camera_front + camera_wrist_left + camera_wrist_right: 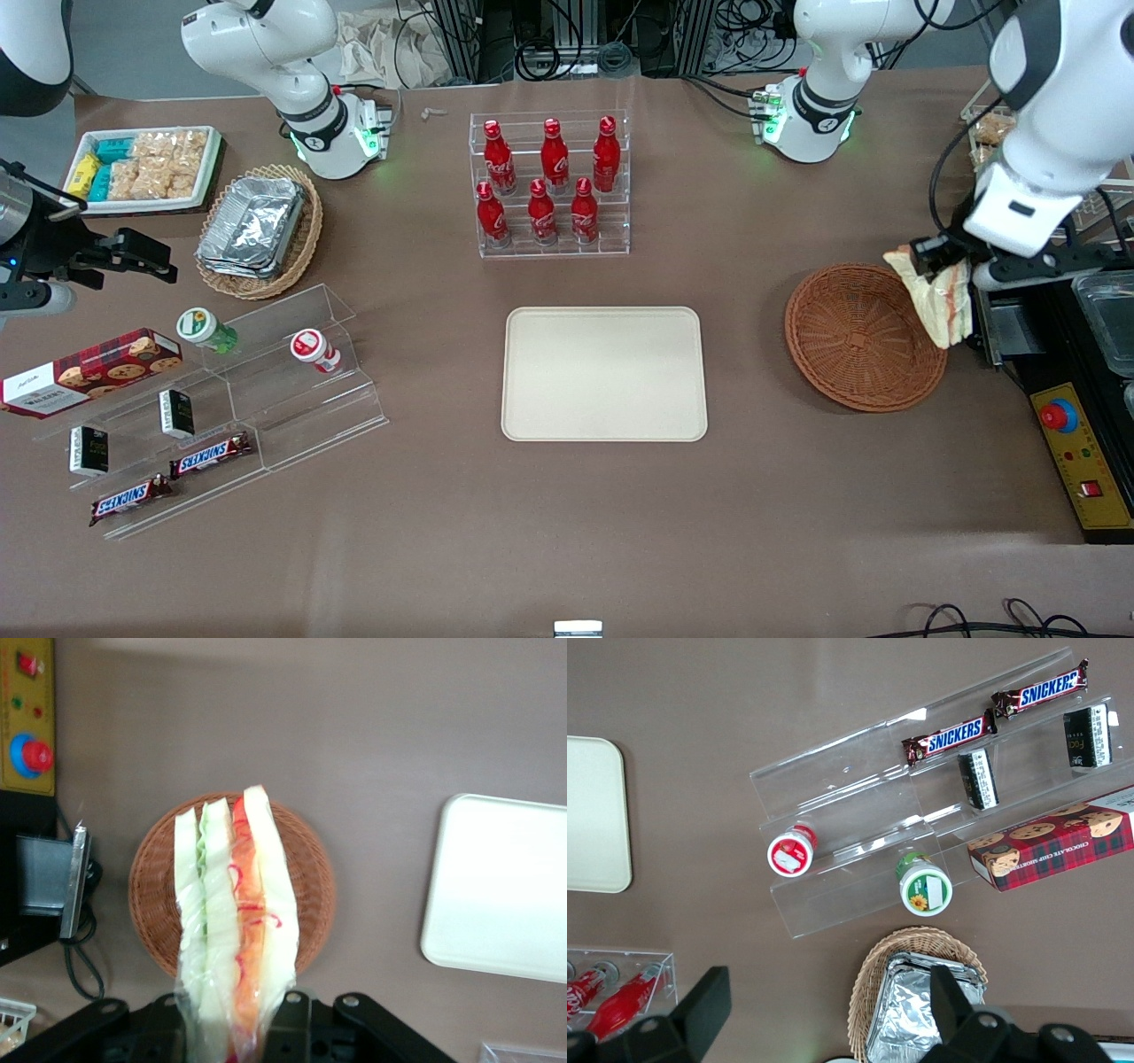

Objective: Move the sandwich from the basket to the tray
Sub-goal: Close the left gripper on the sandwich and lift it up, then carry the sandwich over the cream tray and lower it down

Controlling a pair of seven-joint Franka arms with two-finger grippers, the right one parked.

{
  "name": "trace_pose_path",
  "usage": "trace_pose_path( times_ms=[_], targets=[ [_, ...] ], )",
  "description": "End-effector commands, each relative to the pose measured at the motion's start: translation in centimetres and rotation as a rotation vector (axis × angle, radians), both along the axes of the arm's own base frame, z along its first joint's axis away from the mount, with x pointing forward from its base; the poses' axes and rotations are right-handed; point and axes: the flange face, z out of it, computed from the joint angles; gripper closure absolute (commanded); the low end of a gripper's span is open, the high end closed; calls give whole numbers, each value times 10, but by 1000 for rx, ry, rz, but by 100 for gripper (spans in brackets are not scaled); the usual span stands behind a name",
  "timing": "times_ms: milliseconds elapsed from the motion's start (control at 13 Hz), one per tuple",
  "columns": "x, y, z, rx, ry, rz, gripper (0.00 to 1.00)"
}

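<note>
The claw (941, 262) is clamped on the sandwich (937, 297), holding it lifted above the rim of the basket (864, 338) toward the working arm's end of the bench (567, 532). The tray (604, 373) lies well apart, mid-bench.

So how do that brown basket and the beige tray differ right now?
The basket is round, woven and reddish-brown; the tray is rectangular, smooth and cream, and larger. The gripper holds the sandwich raised over the basket's edge, away from the tray. Both are shallow and hold nothing.
</note>
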Motion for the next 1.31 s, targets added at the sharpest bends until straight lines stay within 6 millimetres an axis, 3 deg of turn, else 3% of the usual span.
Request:
trace_pose_path(
  times_ms=[0,231,462,615,769,923,1231],
  targets=[
    [16,-75,29,-31,12,-28,100],
    [19,-161,23,-123,42,-9,100],
    [22,-207,-4,-152,42,-74,100],
    [17,-230,-45,-157,52,-103,100],
    [8,-234,-99,-110,16,-148,100],
    [-9,-254,-146,-127,-19,-205,100],
    [-6,-258,-228,-100,-53,-305,100]
  ],
)
